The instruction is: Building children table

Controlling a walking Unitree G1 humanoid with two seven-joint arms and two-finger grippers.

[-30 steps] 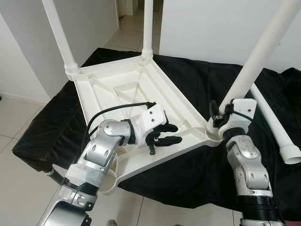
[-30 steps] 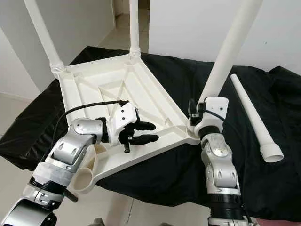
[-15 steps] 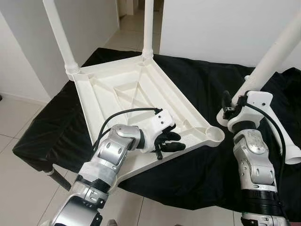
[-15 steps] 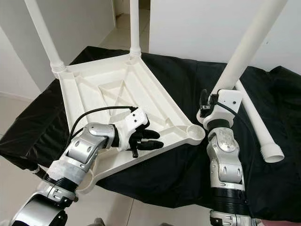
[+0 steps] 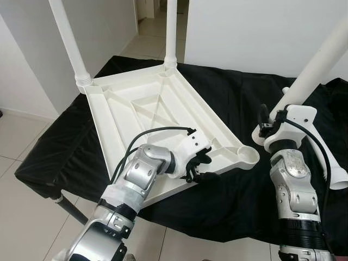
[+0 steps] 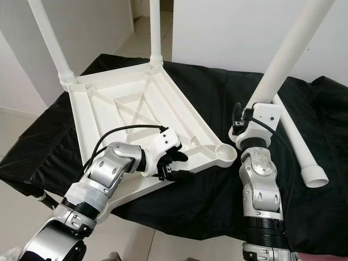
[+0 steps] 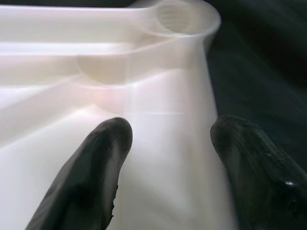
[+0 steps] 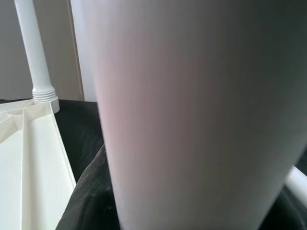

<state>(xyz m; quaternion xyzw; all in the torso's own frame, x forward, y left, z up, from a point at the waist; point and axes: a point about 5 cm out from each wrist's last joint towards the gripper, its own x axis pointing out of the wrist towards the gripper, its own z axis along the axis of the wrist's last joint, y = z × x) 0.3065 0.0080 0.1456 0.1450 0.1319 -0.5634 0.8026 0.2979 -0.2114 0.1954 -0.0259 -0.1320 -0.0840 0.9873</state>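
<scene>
The white tabletop (image 5: 147, 117) lies upside down on a black cloth (image 5: 228, 98). Left gripper (image 5: 202, 166) straddles its 5 o'clock rim, fingers (image 7: 93, 177) spread apart. Right gripper (image 5: 267, 126) clamps a leg (image 5: 318, 60) just off the empty corner socket (image 5: 248, 155).

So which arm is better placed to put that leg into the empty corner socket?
Right, probably. The right gripper holds the table leg just beside the empty socket, while the left gripper straddles the tabletop's edge.
</scene>
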